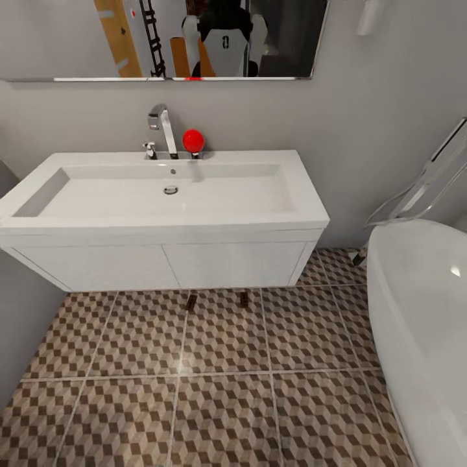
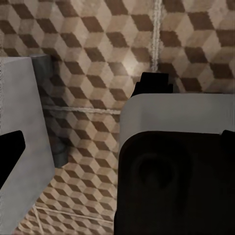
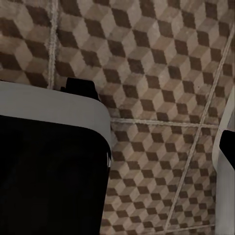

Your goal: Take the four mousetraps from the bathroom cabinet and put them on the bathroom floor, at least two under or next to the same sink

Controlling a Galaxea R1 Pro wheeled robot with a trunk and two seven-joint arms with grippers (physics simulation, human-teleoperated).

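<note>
Your head camera faces the sink (image 1: 162, 194), a wide white trough basin with a chrome tap (image 1: 163, 128) and a red ball (image 1: 192, 139) beside it on the rim. Two mousetraps already lie on the bathroom floor (image 1: 227, 395), just at the foot of the white vanity front: one (image 1: 191, 301) near the middle, the other (image 1: 244, 299) a little to its right. Sitting that close to the vanity, they look placed to meet the "next to the same sink" condition, so I judge that part done. The white bathtub (image 1: 421, 324) curves in at the right.

Both wrist cameras look down on cube-patterned tile. In the left wrist view the left gripper (image 2: 68, 142) has its fingers wide apart with nothing between them; the right gripper (image 3: 161, 147) likewise stands spread and empty. With both free, you probably need to go back to the cabinet for the two remaining traps.
</note>
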